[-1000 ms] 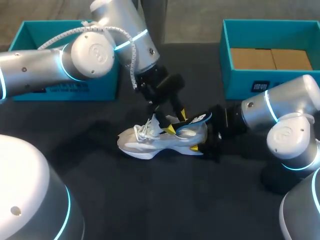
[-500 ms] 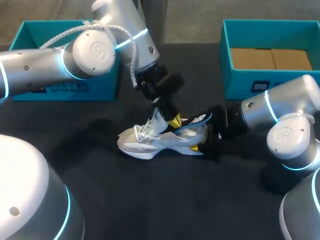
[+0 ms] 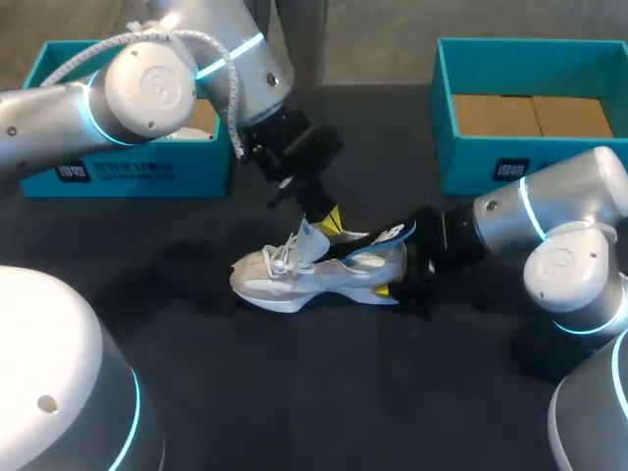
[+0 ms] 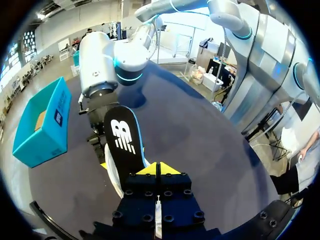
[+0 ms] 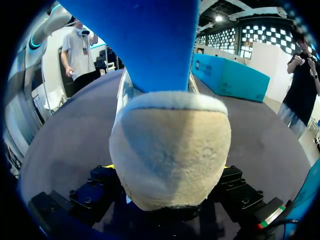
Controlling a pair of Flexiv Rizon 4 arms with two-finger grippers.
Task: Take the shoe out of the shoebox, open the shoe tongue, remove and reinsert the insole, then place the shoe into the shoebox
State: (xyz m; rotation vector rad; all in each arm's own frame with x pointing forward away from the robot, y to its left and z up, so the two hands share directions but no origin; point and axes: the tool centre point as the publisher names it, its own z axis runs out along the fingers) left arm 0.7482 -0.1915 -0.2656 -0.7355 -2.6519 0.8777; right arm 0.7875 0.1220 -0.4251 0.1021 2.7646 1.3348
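shoe (image 5: 170, 150): rough suede-like heel | insole (image 4: 122, 150): smooth matt | table (image 3: 294, 392): matt dark

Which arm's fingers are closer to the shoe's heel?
Right. The right fingers clamp the heel from both sides; the left fingers are above the shoe.

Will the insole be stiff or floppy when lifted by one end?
Probably flexible but not limp: the insole looks thin, yet with one end sticking up it does not droop over the shoe. Probably light too, being thin.

Robotics lab: arms (image 3: 147, 88) over black table (image 3: 294, 392)
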